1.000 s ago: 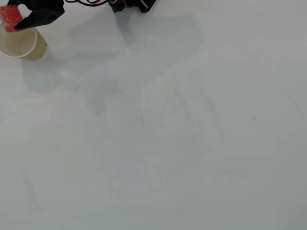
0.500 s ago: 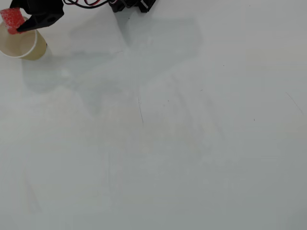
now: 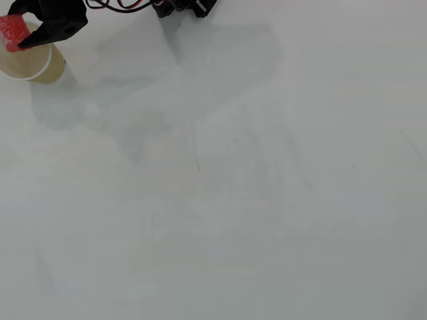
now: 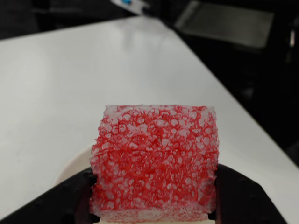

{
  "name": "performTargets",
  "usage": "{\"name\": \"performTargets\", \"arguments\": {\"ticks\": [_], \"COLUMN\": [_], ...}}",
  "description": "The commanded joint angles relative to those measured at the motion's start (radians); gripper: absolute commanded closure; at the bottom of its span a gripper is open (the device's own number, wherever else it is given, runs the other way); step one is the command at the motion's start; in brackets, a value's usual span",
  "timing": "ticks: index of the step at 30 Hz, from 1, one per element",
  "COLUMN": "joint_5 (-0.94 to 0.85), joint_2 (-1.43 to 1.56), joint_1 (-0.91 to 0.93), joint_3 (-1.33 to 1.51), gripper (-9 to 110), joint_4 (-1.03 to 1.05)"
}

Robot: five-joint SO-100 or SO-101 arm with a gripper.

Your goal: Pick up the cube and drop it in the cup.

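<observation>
At the top left corner of the overhead view, the cube (image 3: 13, 31) sits clamped in the black pincer (image 3: 17, 33), raised over the far rim of the cup (image 3: 28, 65). Seen from the wrist, its speckled red face (image 4: 156, 163) fills the frame between both dark fingers (image 4: 240, 198). Around them spreads the white worktop (image 3: 233, 200).

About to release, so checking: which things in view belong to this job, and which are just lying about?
Job: cube, held in the gripper; cup below it.
Lying about: red and black wires and black base hardware at the table's top edge.
</observation>
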Motion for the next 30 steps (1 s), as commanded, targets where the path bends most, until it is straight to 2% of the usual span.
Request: {"name": "performTargets", "arguments": {"ticks": [1, 26, 30], "joint_5": [0.005, 0.005, 0.005], "joint_2": [0.015, 0.0, 0.005], "joint_1": [-0.023, -0.051, -0.049], "joint_3": [-0.138, -0.156, -0.149], "gripper": [97, 96, 81], "joint_4": [-0.049, -0.081, -0.098]}}
